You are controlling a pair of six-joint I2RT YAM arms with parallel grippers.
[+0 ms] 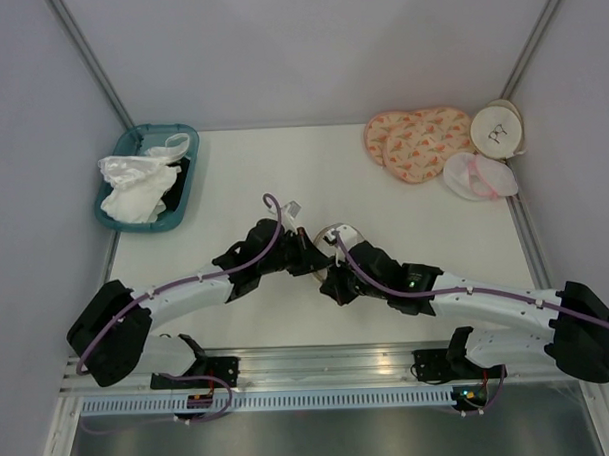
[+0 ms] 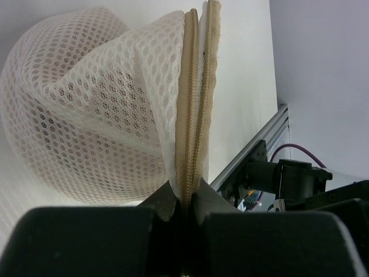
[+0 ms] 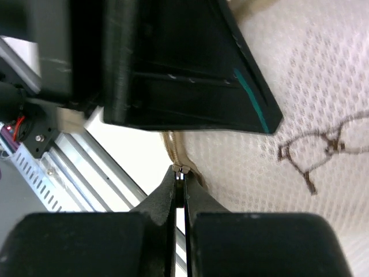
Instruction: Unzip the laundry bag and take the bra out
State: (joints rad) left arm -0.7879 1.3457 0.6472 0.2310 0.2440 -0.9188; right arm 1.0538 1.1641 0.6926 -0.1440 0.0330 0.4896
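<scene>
The laundry bag (image 1: 337, 233) is held up between both grippers at the table's middle. In the left wrist view its cream mesh (image 2: 86, 115) bulges at the left, and its tan zipper rim (image 2: 195, 98) runs down into my left gripper (image 2: 185, 199), which is shut on that rim. In the right wrist view the bag's face (image 3: 300, 115) shows the dark drawing (image 3: 323, 147). My right gripper (image 3: 180, 180) is shut on the small metal zipper pull (image 3: 180, 171) at the rim. The grippers, left (image 1: 310, 250) and right (image 1: 333, 259), almost touch. The bra is hidden.
A teal basket (image 1: 184, 207) with white cloths stands at the back left. At the back right lie a peach patterned pad (image 1: 417, 142), a white-and-pink mesh pouch (image 1: 480, 177) and another round cream bag (image 1: 496, 129). An aluminium rail (image 1: 319, 363) runs along the near edge.
</scene>
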